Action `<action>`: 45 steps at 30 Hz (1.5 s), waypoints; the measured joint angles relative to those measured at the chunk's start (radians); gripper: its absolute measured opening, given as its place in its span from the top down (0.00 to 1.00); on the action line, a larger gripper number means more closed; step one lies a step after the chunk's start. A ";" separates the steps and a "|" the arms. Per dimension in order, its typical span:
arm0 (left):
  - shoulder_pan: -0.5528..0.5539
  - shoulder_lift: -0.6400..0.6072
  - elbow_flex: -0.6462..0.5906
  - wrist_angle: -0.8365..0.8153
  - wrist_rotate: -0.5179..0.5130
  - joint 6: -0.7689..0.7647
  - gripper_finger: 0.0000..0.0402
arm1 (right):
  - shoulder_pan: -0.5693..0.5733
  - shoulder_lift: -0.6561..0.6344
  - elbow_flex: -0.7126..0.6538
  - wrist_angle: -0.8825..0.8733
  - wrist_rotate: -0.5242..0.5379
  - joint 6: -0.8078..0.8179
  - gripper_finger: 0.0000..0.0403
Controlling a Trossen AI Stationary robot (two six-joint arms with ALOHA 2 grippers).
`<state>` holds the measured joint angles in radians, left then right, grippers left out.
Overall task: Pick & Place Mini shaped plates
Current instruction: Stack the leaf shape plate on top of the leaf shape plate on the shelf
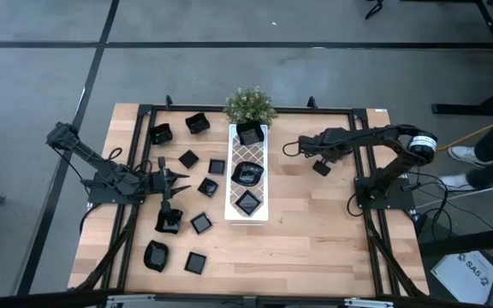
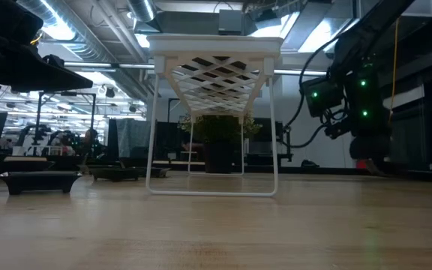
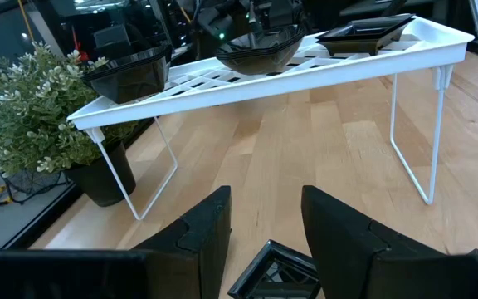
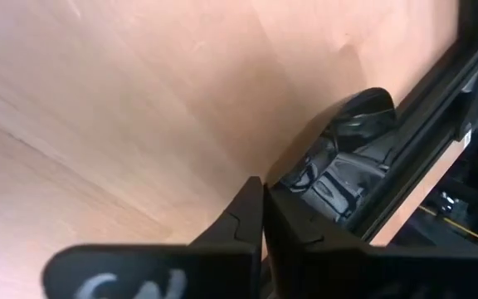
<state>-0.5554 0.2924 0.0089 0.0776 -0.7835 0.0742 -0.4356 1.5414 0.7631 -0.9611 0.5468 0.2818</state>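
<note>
Three plates (image 3: 264,46) on tray (image 3: 438,46), legs seen from my left wrist, my left claw (image 3: 264,228) agape above a plate (image 3: 276,270), my right claw (image 4: 261,220) pinched shut on a plate.

Even overhead light, soft low-view foreground

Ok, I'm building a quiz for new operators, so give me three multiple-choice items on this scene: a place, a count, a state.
1. Where is the potted plant? A just beyond one end of the white tray; B on the tray; C by the right arm's base.
2. How many black dishes are on the tray? A one; B three; C six.
3. The right gripper, its jaws? A wide open; B shut, empty; C shut on a dish.
Key: A, the high view shows it off the tray's end; B, three sit along it; C, the wrist view shows them shut on a dish.
</note>
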 joint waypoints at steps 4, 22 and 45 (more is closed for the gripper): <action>0.000 0.000 0.000 0.000 0.000 0.000 0.64 | 0.016 -0.048 0.000 -0.001 0.002 0.024 0.98; 0.000 0.000 0.000 0.000 0.000 0.000 0.64 | 0.176 -0.287 0.000 0.063 0.010 0.111 0.99; 0.000 0.000 0.000 0.000 0.000 0.000 0.64 | 0.462 -0.380 0.180 0.158 0.237 -0.033 0.99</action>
<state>-0.5553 0.2923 0.0086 0.0776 -0.7837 0.0738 0.0263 1.1610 0.9431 -0.8030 0.7840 0.2487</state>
